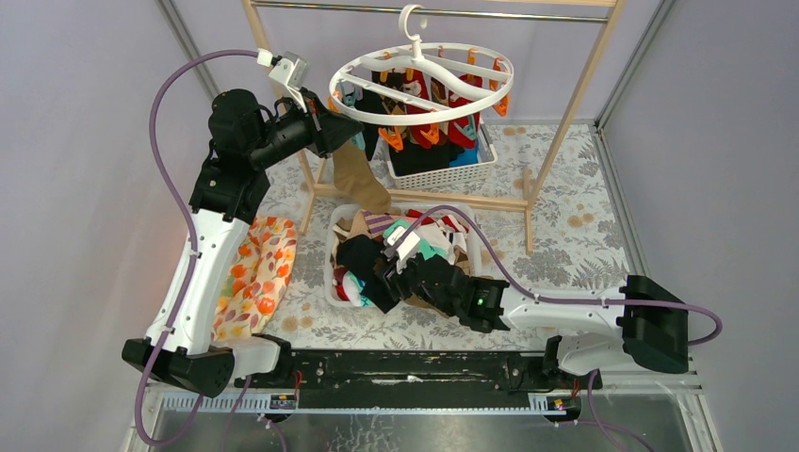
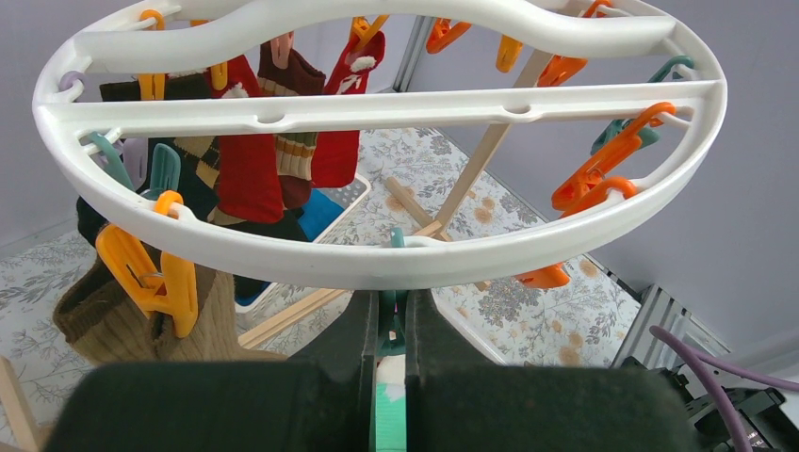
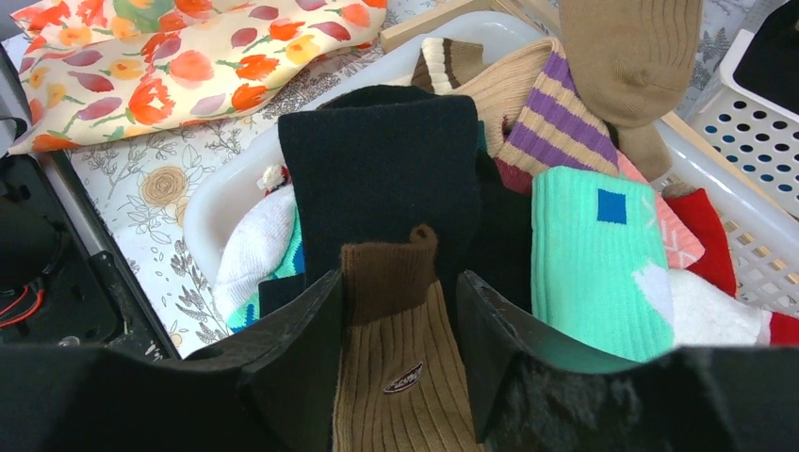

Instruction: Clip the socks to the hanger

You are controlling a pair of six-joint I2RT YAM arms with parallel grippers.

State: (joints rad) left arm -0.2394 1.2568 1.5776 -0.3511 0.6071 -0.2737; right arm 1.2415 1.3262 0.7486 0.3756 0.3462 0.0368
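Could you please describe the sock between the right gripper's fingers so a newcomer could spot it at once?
Find the nearer white basket, heaped with socks. The right gripper reaches into it, and the tan ribbed sock lies between its fingers. Unlike the black sock and mint-green sock beside it, it has a dark brown cuff and a small dark oval label.

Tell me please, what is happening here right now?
The left pincer is up under the white ring hanger, shut on a teal clip at its rim. Several socks hang clipped already. The right pincer reaches into the white basket of loose socks and is closing on a brown sock.
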